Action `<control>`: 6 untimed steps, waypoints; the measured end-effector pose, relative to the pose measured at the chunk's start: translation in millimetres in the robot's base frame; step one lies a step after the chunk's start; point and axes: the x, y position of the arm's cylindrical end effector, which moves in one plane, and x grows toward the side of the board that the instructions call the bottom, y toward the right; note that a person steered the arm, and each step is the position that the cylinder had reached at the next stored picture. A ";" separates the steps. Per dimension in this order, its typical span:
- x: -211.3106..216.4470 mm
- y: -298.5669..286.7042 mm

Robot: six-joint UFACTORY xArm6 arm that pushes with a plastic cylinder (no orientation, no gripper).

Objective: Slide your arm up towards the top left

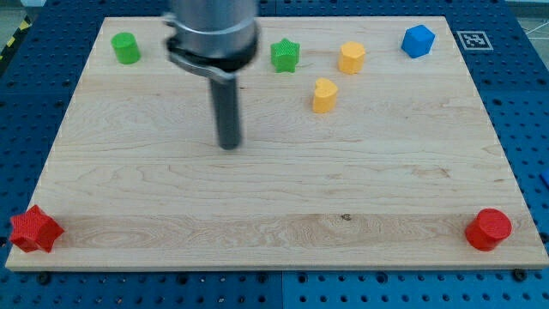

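My tip (228, 146) rests on the wooden board (283, 215), left of its middle, with no block touching it. The arm's grey body rises from the rod to the view's top. A green cylinder (126, 48) stands at the top left, well up and left of the tip. A green star (285, 56) sits up and right of the tip. A yellow heart-shaped block (324, 95) lies to the tip's right, and a yellow hexagonal block (352, 57) is above it.
A blue block (419, 40) sits at the board's top right. A red star (34, 230) is at the bottom left corner and a red cylinder (489, 229) at the bottom right. A blue perforated table (527, 103) surrounds the board.
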 end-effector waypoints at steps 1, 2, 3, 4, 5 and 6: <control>-9.3 -39.0; -9.3 -39.0; -57.3 -39.0; -104.1 -39.1; -104.1 -40.7; -104.0 -96.5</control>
